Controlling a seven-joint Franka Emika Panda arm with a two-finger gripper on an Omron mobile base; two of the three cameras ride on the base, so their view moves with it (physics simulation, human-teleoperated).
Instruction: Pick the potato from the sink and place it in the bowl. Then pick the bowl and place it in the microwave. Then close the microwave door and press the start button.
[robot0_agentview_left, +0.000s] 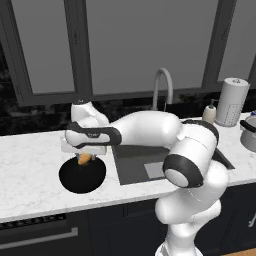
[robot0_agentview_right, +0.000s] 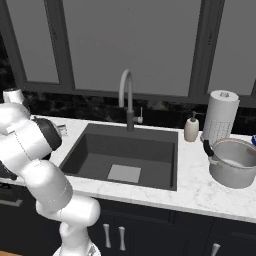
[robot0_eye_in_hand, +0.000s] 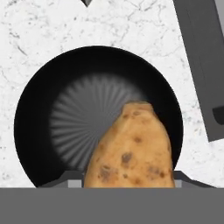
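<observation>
Potato (robot0_eye_in_hand: 131, 146) pinched between the jaws of the gripper (robot0_agentview_left: 85, 159), long axis running out along the fingers. Bowl (robot0_eye_in_hand: 43, 122) sits directly beneath on the counter (robot0_agentview_left: 30, 165), near its front edge, left of the sink (robot0_agentview_left: 137, 165). Judged ready for release straight down.

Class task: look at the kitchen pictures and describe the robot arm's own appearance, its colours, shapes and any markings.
The arm is glossy white, built of thick rounded segments. Dark grey to black bands ring its joints, with a round dark-rimmed cap on the big elbow nearest the camera. A dark band near the wrist carries small, unreadable lettering. The gripper has a white blocky body; its fingertips are small and dark grey. No cables show.
</observation>
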